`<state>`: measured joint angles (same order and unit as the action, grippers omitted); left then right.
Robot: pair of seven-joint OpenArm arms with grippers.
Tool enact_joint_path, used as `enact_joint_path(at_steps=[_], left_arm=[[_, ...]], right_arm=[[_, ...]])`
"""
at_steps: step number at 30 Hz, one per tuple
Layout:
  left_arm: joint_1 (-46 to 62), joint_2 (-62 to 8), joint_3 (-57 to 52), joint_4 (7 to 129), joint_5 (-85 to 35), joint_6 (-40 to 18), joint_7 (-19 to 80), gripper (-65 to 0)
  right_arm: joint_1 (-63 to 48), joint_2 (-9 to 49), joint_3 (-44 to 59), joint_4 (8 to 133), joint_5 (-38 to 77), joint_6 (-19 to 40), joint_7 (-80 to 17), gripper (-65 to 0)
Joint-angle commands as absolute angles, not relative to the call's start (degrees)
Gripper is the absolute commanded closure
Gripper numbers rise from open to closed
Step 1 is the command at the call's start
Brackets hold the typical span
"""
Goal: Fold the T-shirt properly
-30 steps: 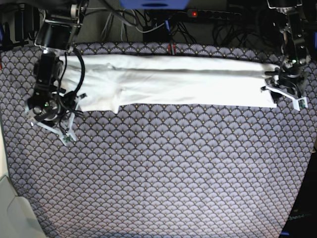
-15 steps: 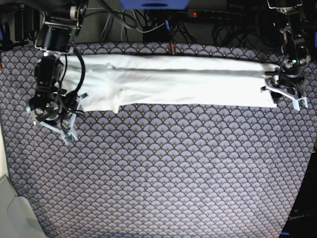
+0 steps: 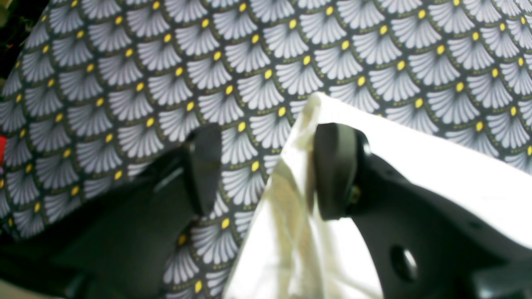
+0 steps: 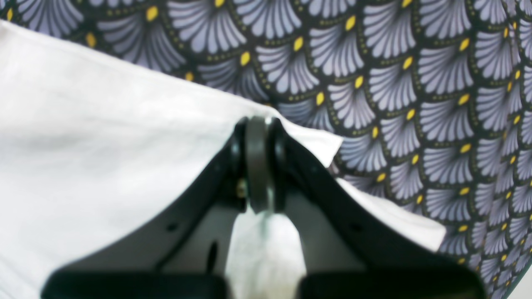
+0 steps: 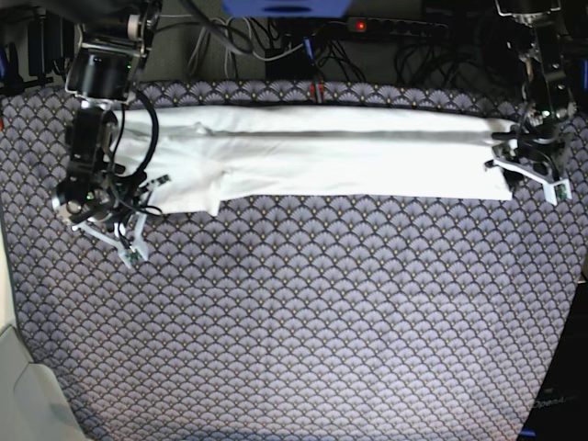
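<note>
The white T-shirt [image 5: 349, 156] lies folded into a long narrow band across the back of the patterned tablecloth [image 5: 322, 322], plain side up. At its left end my right gripper [image 5: 145, 209] is low on the near corner. The right wrist view shows that gripper [image 4: 258, 166] shut, pads pressed together at the T-shirt [image 4: 104, 145] edge, with cloth bunched up just behind them. At the band's right end my left gripper [image 5: 531, 179] stands open. In the left wrist view the left gripper [image 3: 268, 170] straddles the T-shirt [image 3: 436, 166] corner, whose edge touches one pad.
Cables and a power strip with a red light [image 5: 360, 25] run behind the table's back edge. A beige object [image 5: 28, 395] sits off the front left corner. The tablecloth's right edge drops off just beyond the left arm.
My right gripper has shifted slightly toward the shirt's left corner and gone from open to shut there. The left arm and the shirt's right end have not moved.
</note>
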<state>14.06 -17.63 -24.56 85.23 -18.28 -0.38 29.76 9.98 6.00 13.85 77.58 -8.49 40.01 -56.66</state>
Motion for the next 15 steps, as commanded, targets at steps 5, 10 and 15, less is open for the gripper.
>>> enact_joint_path(at_steps=[5,10,15], left_arm=[[13.58,-18.59,-25.01,86.37,-18.24,-0.31,28.18,-34.7],[13.58,-18.59,-25.01,86.37,-18.24,-0.31,28.18,-34.7],[12.88,-18.59,-25.01,86.11,-18.24,-0.31,28.35,-34.7]], right_arm=[[9.71,6.73,13.85,81.27,-9.80,40.00,-58.59,0.0],[8.04,6.81,13.85,88.48,-9.89,40.00,-59.12,0.0],[5.14,6.81,13.85,93.76,-9.98,40.00,-59.12,0.0]])
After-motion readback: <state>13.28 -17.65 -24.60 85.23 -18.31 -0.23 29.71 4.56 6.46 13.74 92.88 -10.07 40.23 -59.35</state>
